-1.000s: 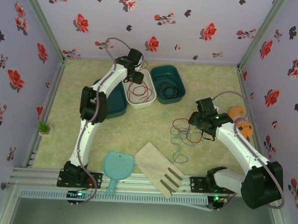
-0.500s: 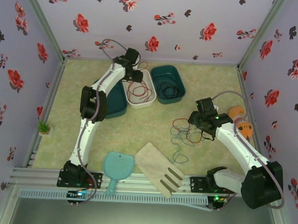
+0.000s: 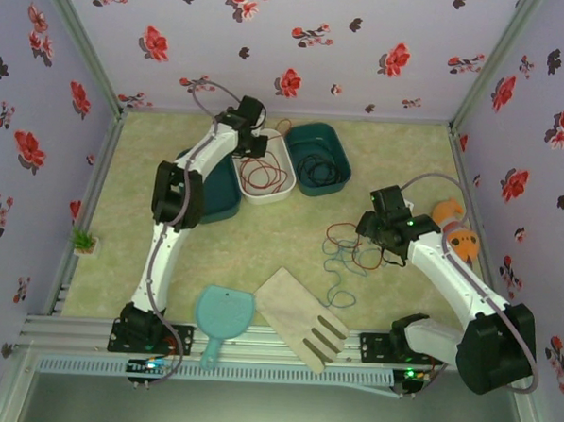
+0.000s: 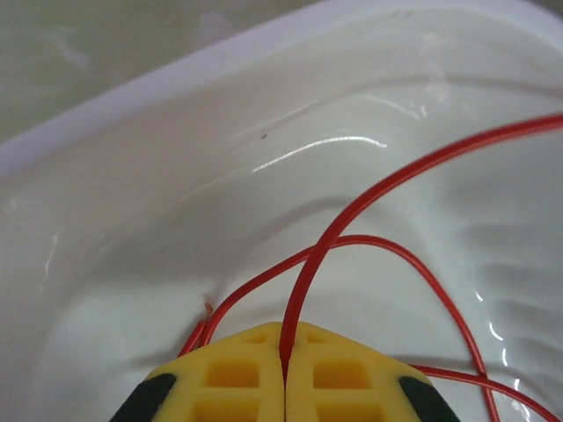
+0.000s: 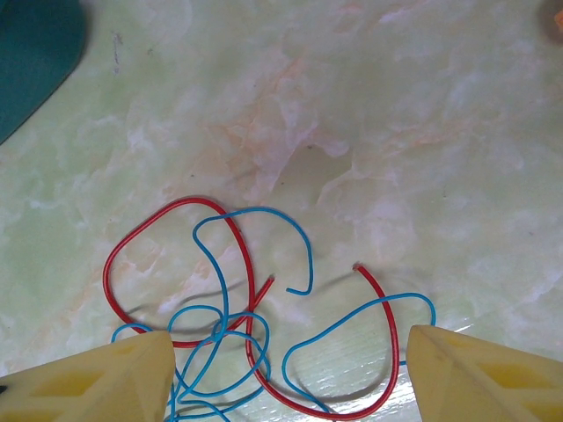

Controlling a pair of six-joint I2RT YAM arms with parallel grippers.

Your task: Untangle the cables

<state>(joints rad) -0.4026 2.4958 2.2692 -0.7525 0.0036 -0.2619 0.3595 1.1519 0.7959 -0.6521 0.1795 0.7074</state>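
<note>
Here, the left tool [image 4: 283, 369] is pinched shut on a red cable [image 4: 318, 250] inside the white tub [image 4: 132, 123]; lifting could drag its loops out over the rim. The right tool [image 5: 286, 374] gapes wide and empty above the red-and-blue tangle [image 5: 251, 321] on the surface [image 5: 396, 105]; closing may snag both strands.

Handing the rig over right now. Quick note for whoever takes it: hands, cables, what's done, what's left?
Left hand: shut on a red cable, low in the white tub where that cable's loops lie.
Right hand: open, holding nothing, above the tangle on the table.
Black cable: coiled alone in the teal bin.
Done: the black cable and one red cable are in containers.
Left: the blue cable and a red strand cross each other on the table; separate them.
</note>
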